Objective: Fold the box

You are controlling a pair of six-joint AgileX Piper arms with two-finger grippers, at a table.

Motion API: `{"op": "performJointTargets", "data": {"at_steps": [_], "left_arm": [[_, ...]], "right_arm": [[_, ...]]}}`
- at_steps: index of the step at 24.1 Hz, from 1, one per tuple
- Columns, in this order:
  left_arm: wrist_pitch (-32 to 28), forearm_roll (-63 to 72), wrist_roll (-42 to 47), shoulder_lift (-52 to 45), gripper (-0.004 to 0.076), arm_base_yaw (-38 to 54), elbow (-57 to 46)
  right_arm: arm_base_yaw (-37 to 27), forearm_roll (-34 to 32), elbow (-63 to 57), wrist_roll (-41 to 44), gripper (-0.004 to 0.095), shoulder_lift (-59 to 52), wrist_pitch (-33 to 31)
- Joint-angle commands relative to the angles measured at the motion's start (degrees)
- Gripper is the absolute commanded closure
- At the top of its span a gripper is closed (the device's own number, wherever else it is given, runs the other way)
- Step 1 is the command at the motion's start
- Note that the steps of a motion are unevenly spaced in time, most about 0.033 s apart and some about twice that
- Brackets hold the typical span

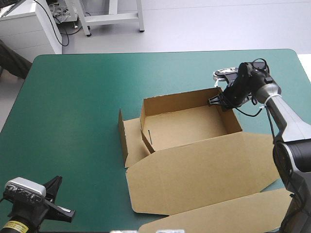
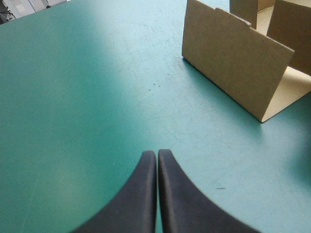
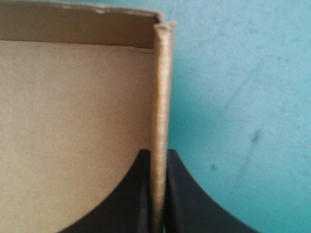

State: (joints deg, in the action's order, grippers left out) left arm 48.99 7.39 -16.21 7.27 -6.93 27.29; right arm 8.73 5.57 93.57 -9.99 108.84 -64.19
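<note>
The box is plain brown board with no print, from the raised tray walls at the centre of the high view to the flat lid across the lower middle. Its cut edge is a paler tan. The table's cover is an even, unpatterned teal-green, marked by faint pale scuffs and a few small dark specks. The left gripper and right gripper are black with silver-grey parts. The right arm is silver-grey, with a black wrist.

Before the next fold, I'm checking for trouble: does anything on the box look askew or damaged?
The box's left side is loose. Its outer flap stands splayed outward, and an inner tab slants inward. The right gripper pinches the right wall.
</note>
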Motion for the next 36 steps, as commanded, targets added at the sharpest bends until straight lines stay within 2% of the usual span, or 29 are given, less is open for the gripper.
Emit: {"op": "performJointTargets", "data": {"at_steps": [1,3,6,8,18,23,26,29,36], "left_arm": [[-3.6,0.1,0.6,0.8,0.0731,-0.1,1.4],[-3.6,0.1,0.6,0.8,0.0731,-0.1,1.4],[-3.6,-0.1,0.6,0.8,0.0731,-0.1,1.4],[-3.6,-0.2,0.6,0.8,0.0731,-0.1,1.4],[-3.6,-0.4,0.6,0.8,0.0731,-0.1,1.4],[-3.6,-0.4,0.6,0.8,0.0731,-0.1,1.4],[-3.6,-0.4,0.6,0.8,0.0731,-0.1,1.4],[-3.6,-0.4,0.6,0.8,0.0731,-0.1,1.4],[-3.6,-0.4,0.6,0.9,0.0731,-0.1,1.4]], "right_arm": [[0.0,-0.7,0.3,-2.4,0.0883,-1.6,-6.2],[0.0,-0.5,1.9,-2.7,0.0813,-1.6,-7.7],[0.0,0.1,8.7,-2.5,0.0628,-1.8,-7.7],[0.0,0.1,11.9,-2.1,0.0583,-2.2,-7.7],[0.0,-2.3,16.0,-3.7,0.0566,-16.0,-7.7],[0.0,-0.5,13.9,-7.3,0.0563,-14.8,-7.7],[0.0,1.6,11.2,-9.6,0.0508,-12.8,-7.7],[0.0,1.6,8.2,-9.3,0.0451,-10.1,-7.7],[0.0,2.1,6.0,-8.6,0.0449,-2.6,-7.7]]}}
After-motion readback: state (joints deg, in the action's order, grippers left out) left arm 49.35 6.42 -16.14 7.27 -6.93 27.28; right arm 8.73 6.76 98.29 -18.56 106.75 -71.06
